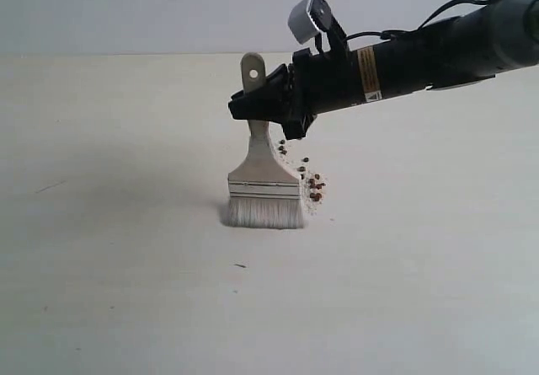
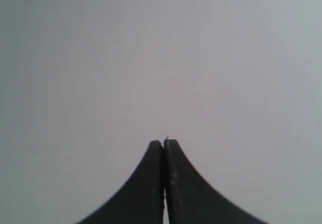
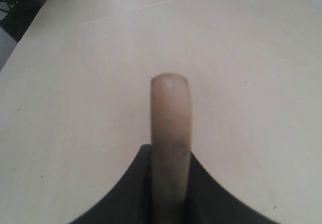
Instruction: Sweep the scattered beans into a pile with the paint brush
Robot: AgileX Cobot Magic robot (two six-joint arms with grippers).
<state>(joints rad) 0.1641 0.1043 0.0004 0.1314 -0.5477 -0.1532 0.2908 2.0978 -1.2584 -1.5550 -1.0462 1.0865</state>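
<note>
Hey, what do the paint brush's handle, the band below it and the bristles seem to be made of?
Handle: likely wood, pale tan, smooth and matte.
Band: probably metal, silvery with ridged lines.
Bristles: fine off-white fibres; whether natural or synthetic, I cannot tell.

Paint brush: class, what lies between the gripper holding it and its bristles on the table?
In the exterior view, only the paint brush's own parts: the wooden handle's lower stretch below the right gripper, then the silver ferrule above the bristles.

right gripper clamps paint brush upright, bristles on table, beans beside.
</note>
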